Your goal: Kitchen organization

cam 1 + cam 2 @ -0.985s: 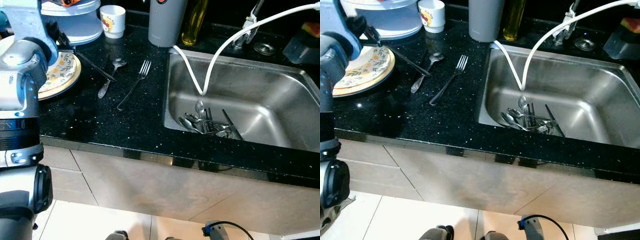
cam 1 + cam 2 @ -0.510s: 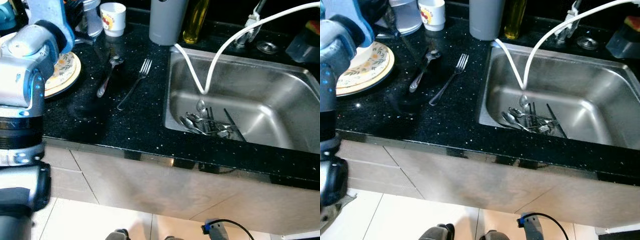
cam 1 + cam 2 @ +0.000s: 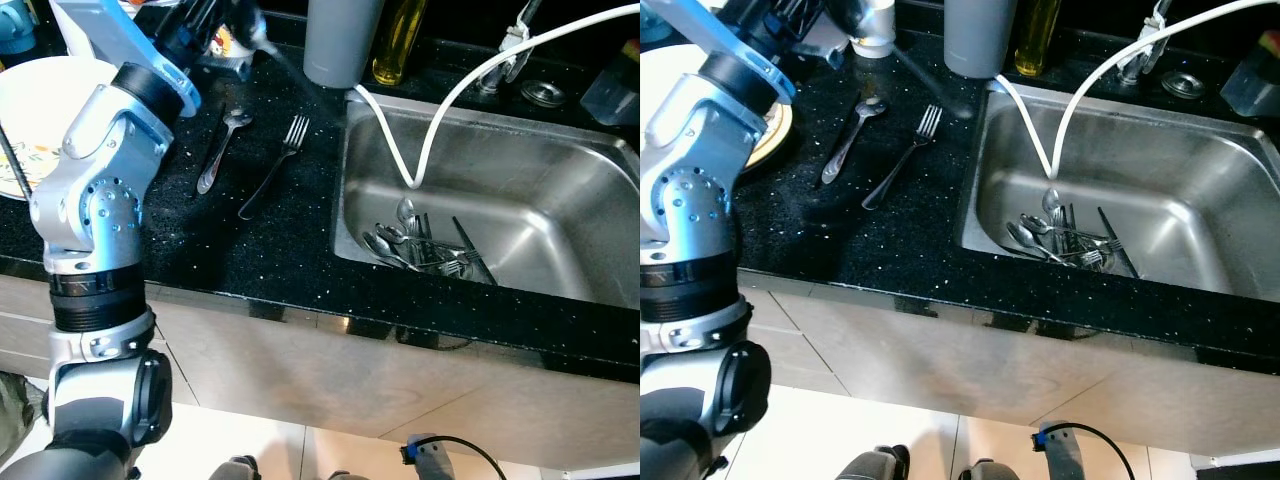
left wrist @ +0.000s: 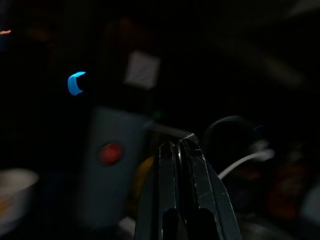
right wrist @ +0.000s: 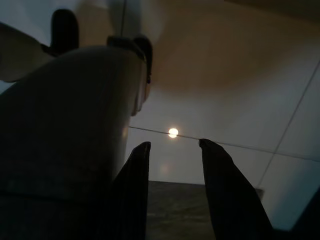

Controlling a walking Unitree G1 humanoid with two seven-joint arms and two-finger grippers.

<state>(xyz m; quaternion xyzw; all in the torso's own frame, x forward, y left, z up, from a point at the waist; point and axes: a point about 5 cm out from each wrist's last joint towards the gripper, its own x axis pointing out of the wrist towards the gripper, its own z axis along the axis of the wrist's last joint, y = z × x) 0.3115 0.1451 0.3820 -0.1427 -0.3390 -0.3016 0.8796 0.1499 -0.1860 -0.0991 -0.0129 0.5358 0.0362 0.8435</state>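
Note:
A spoon point(image 3: 222, 148) and a fork point(image 3: 275, 165) lie side by side on the black counter point(image 3: 250, 250). Several pieces of cutlery point(image 3: 420, 245) lie at the bottom of the steel sink point(image 3: 560, 170). My left arm is raised over the counter's back. Its left gripper point(image 3: 958, 105) is blurred, and a thin utensil in it reaches above the counter toward the sink's back-left corner. In the left wrist view the fingers point(image 4: 170, 165) are pressed together with the utensil between them. My right gripper point(image 5: 175, 145) hangs open over floor tiles, beside my leg.
A patterned plate point(image 3: 40, 110) sits at the counter's left end and a white cup point(image 3: 875, 20) at the back. A grey canister point(image 3: 343, 40) and an oil bottle point(image 3: 397, 40) stand behind the sink's corner. A white hose point(image 3: 400, 150) dips into the sink.
My left arm has swung up and to the right, away from the plate; the utensil in its gripper now points toward the sink's corner. Spoon and fork have stayed where they were.

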